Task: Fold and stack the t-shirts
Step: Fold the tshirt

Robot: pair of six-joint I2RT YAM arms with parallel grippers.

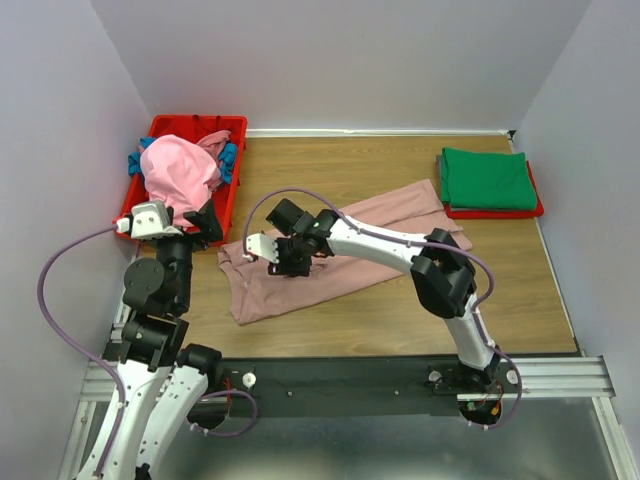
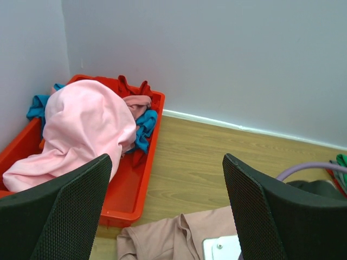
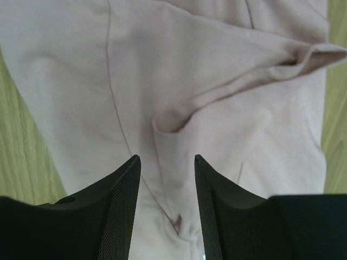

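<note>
Right tool (image 3: pixel 167 162) hovers half-wide, empty, over the dusty-pink tee (image 1: pixel 265 285), spread unfolded across the table (image 1: pixel 380 160). Heaped tees (image 1: pixel 180 170) wait in the red bin (image 1: pixel 200 122) at ten o'clock; green tee (image 1: pixel 487 178) lies folded at two. Left tool (image 2: pixel 167 157) gapes wide.

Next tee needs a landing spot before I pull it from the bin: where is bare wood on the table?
Two patches: the far strip between the red bin and the green t-shirt, behind the dusty-pink t-shirt; and the near-right corner in front of the green one. Crowded: the left side, where the left gripper, bin and pink hem meet.
</note>
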